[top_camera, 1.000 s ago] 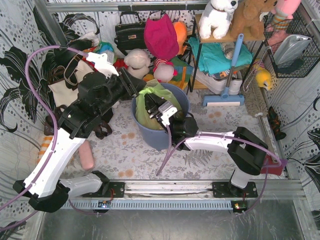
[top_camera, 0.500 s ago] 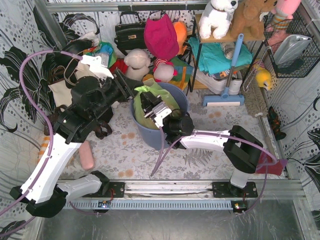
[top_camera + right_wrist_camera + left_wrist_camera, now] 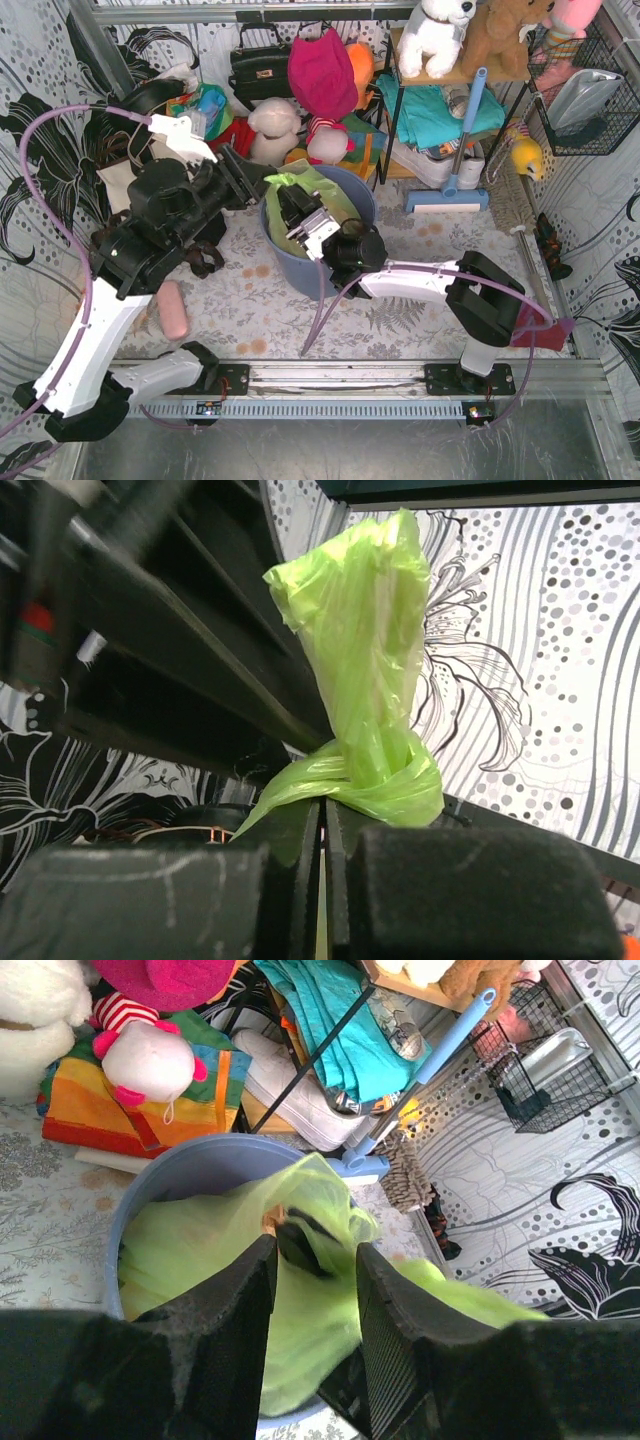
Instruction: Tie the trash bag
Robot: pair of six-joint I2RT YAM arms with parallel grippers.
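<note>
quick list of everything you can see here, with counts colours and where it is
trash bag: one, lime green, inside the bin
bin: one, blue-grey, middle of the table
handbag: one, black, back wall
tote bag: one, cream, far left
white plush toy: one, white, top shelf
squeegee: one, blue handle, leaning on the shelf
wire basket: one, black, right wall
pink cylinder: one, pink, table's left side
left gripper: one, black, open beside the bag's top
right gripper: one, black, shut on the bag's twisted neck

Table covered in a grey leaf-print cloth [image 3: 260, 300], crowded along its far edge.
A round blue bin [image 3: 300, 275] stands mid-table, a pink roll [image 3: 174, 310] lies off to one side, and soft toys [image 3: 274, 122], a cream tote [image 3: 118, 190] and a blue squeegee [image 3: 447, 201] sit behind.
</note>
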